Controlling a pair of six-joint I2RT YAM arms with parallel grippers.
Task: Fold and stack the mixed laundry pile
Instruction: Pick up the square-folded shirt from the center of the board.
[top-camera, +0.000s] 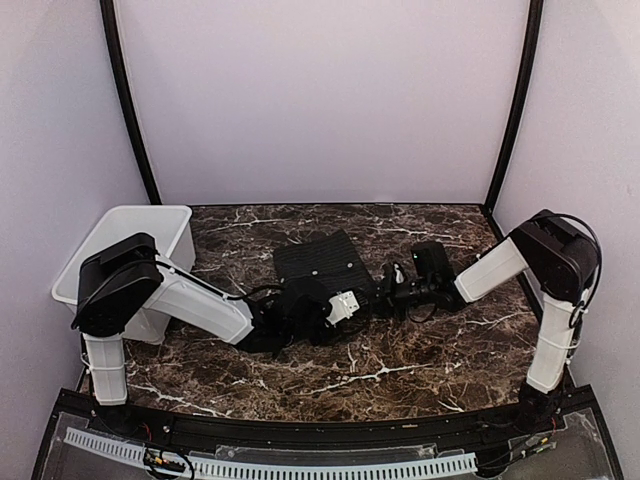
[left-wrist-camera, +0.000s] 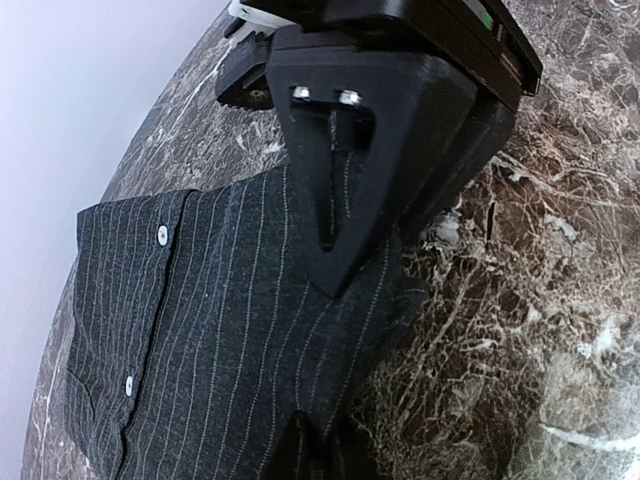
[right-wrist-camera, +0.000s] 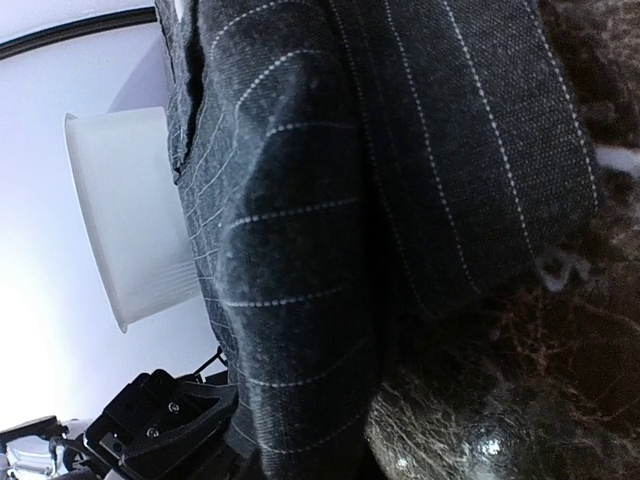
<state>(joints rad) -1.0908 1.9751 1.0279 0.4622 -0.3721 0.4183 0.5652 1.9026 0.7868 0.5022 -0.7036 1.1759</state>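
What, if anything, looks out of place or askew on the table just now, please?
The black pinstriped shirt is a mostly neat fold, but its edge by the right gripper humps up in a rumpled bulge rather than lying flat. The left gripper pinches its near edge. Nothing looks spilled or damaged.
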